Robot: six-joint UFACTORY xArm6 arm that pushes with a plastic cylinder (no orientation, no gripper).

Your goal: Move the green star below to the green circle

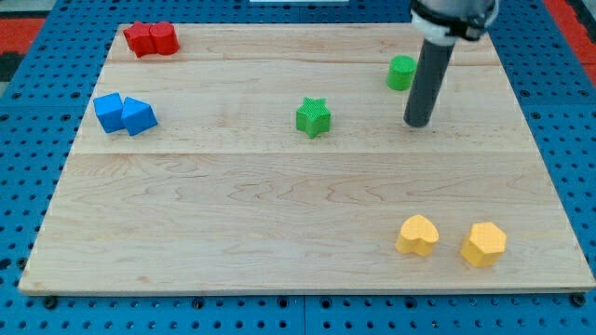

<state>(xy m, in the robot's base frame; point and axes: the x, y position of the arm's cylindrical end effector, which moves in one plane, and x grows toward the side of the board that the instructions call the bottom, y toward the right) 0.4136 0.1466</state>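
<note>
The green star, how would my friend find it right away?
Look at the wooden board, near its middle, a bit toward the view's top. The green star sits alone there, left of my tip. The green circle is round; this one has points.

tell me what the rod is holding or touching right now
Nothing is held. My tip rests on bare board, just below and right of the green circle, well clear of the green star.

the green star [314, 117] lies flat near the middle of the worktop [233, 214], a little toward the view's top, one point aimed down. the green circle [401, 72] sits to its upper right, well apart from it, close to the view's top edge, its right side partly hidden. both are the same bright green.
</note>
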